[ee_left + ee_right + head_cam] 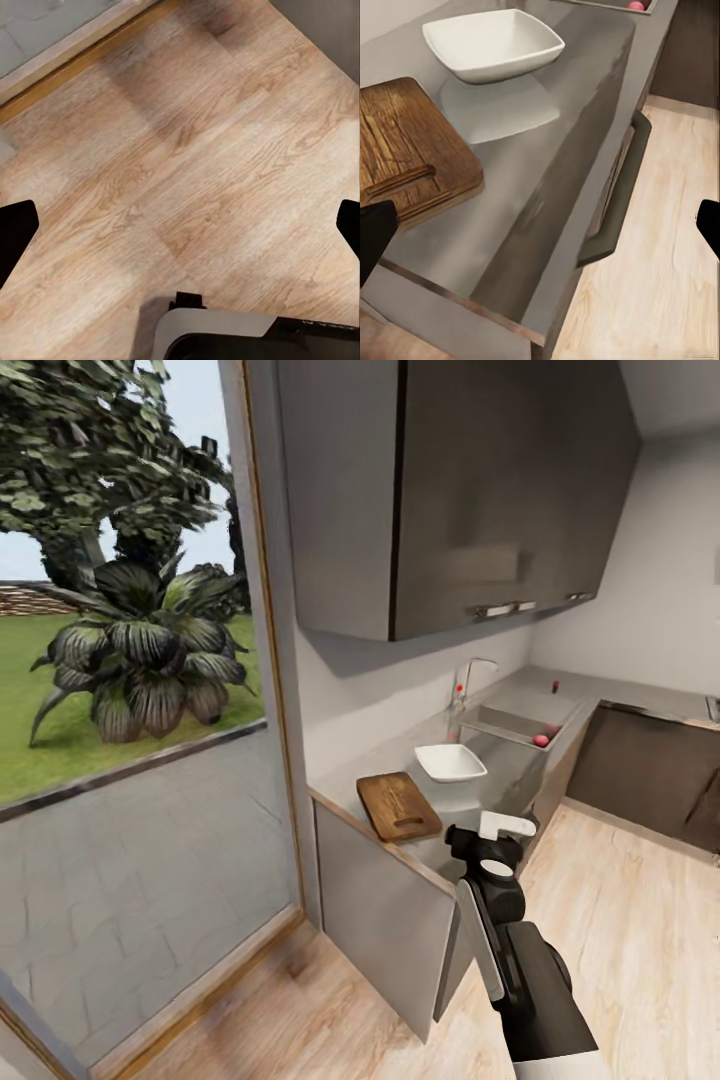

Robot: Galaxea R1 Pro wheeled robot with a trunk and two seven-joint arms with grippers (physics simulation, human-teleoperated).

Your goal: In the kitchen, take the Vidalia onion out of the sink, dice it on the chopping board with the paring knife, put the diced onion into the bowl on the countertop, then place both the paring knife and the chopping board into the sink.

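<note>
The dark brown chopping board (398,806) lies at the near end of the grey countertop (500,770), with the white square bowl (450,762) just beyond it. Farther along is the sink (510,718) with its chrome tap (470,678); the pinkish-red Vidalia onion (541,740) rests in the basin. My right gripper (505,828) hovers open at the counter's front edge, near the board (405,150) and the bowl (491,43). The onion (636,4) peeks in at that view's edge. My left gripper (181,229) hangs open over the wooden floor. The paring knife cannot be made out.
A tall glass pane (130,760) with a garden behind it stands to the left of the counter. Dark wall cabinets (460,490) hang above. A drawer handle (615,202) juts from the counter front. Wooden floor (620,920) stretches to the right, with dark lower cabinets (650,770) at the far corner.
</note>
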